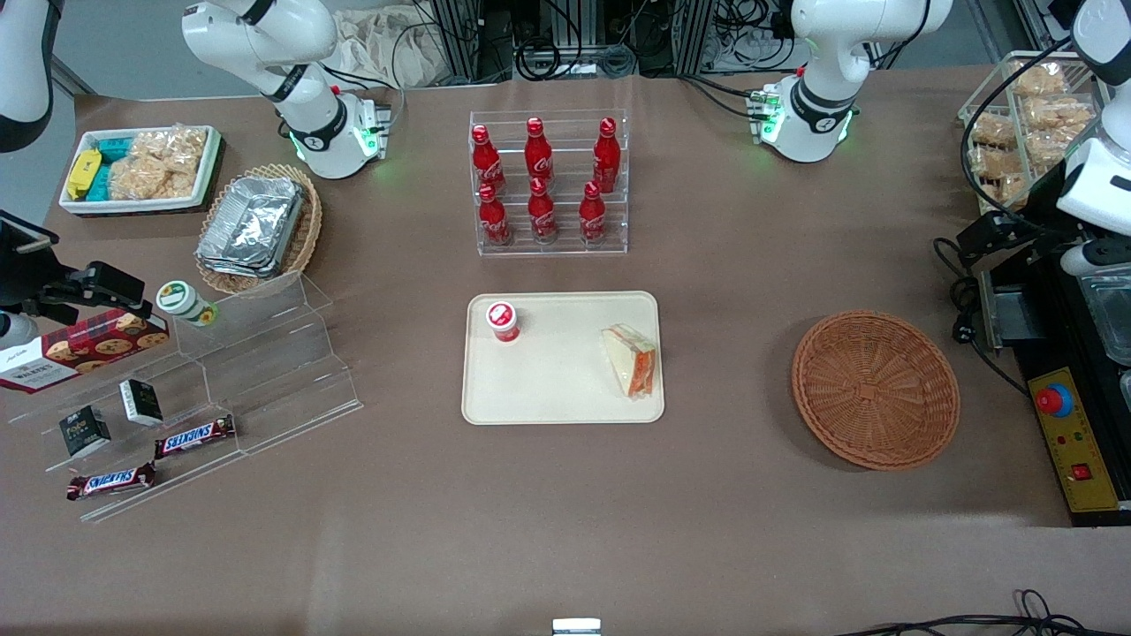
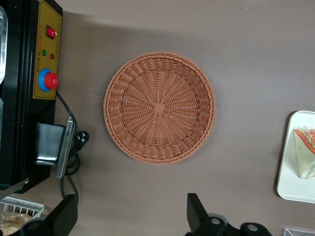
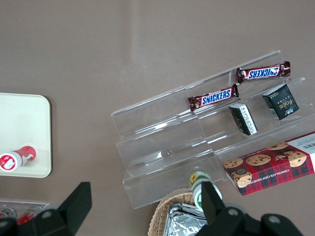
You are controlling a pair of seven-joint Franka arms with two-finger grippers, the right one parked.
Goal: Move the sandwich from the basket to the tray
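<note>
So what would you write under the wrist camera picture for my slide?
Open gripper hovers over the empty basket; the sandwich already lies on the tray beside it.

Robotics lab, staged as a mock snack counter. Desk [image 1: 565, 530] covered in plain brown sheeting. Two white arm bases [image 1: 808, 119] bolted to it, green status lights on. Loose cable bundles [image 1: 565, 44] and aluminium framing along the edge farthest from the front camera. Control box with a red emergency-stop button [image 1: 1054, 400] at the working arm's end. Shop-style props: acrylic rack of cola bottles [image 1: 548, 181], clear stepped display with Snickers bars [image 1: 194, 435].
</note>
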